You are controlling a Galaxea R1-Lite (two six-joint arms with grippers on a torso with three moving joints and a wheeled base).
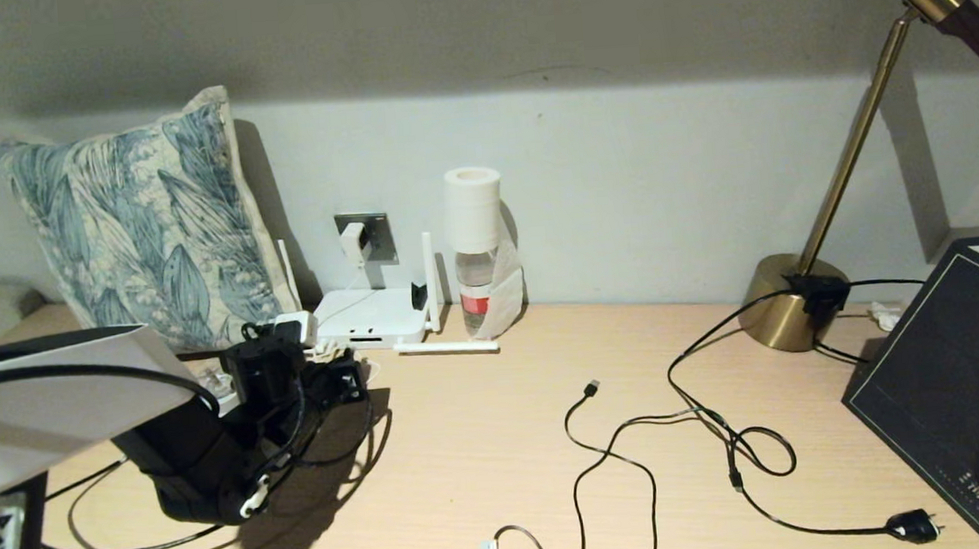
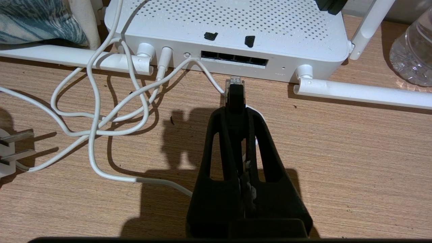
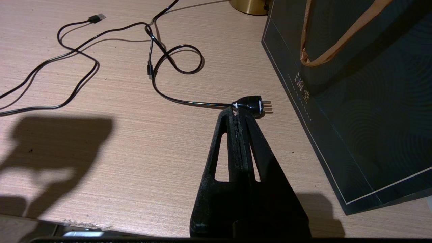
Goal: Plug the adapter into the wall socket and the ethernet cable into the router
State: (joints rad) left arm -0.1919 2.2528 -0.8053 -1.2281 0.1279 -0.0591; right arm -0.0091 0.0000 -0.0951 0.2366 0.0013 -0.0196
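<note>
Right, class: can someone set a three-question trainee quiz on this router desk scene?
1. True or false: the ethernet cable has its clear plug seated in a port of the router.
2. What lies on the table just beyond the tips of the right gripper? A) a black plug with metal pins B) a water bottle C) a pillow
3. Fill in: the left gripper is shut on the ____.

Key: 1 false, the plug sits just short of the ports. 2 A. 3 ethernet cable.
</note>
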